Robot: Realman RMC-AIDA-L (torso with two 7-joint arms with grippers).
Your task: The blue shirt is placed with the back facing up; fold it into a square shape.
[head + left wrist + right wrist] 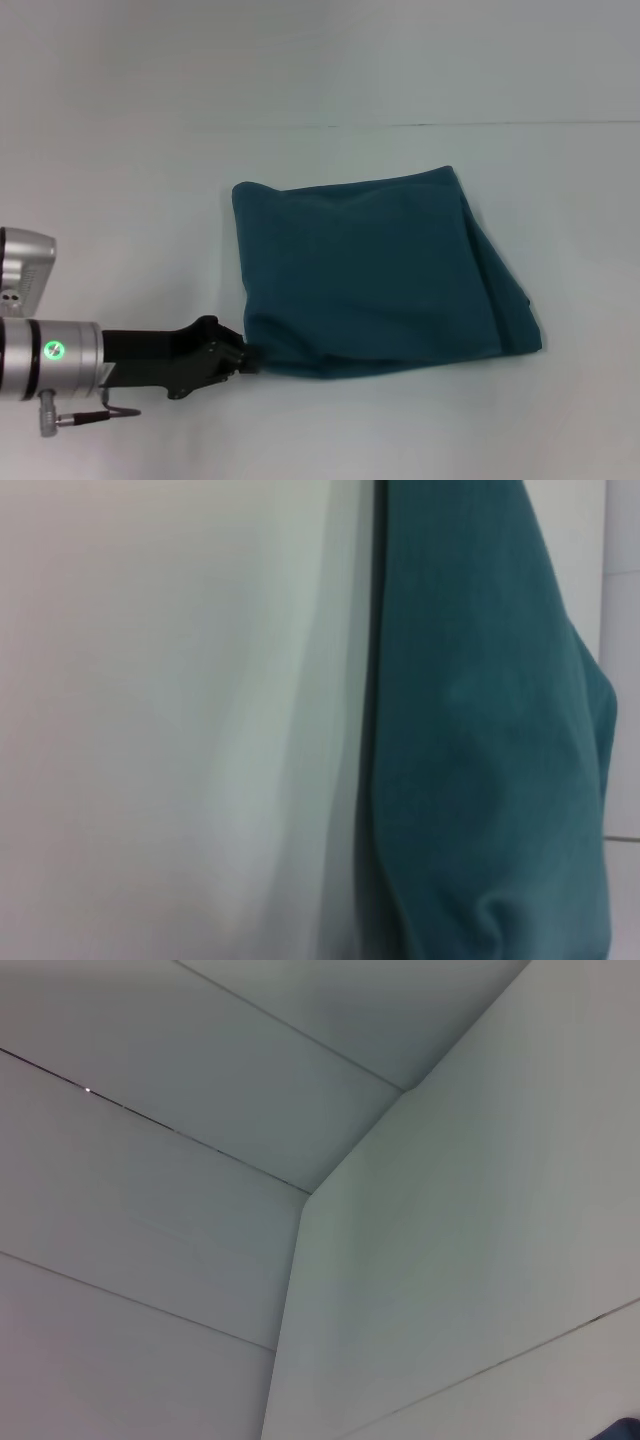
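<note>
A: Where is the blue shirt (375, 270) now?

B: It lies flat on the white desk (150, 180), right of centre in the head view, folded into a rough square with its plain side up. Layered edges show along its right side, and the near edge bulges a little.

A: And the arms?

B: The left claw (246, 358) sits low at the shirt's near left corner, touching the cloth. Whether it is pinching that corner or merely resting against it, I cannot tell; the fingertips are lost against the dark fabric. The left wrist view shows only the shirt (480, 740) close up beside bare desk. The right claw is nowhere in view; its wrist camera sees only pale panels.

A: So which step is this?

B: I judge it the close of the folding, with only that corner left to attend to.

A: What does the next move call for?

B: Probably a clean let-go, or a small tug to square the near edge, then drawing away sideways without dragging the layers out of line.
</note>
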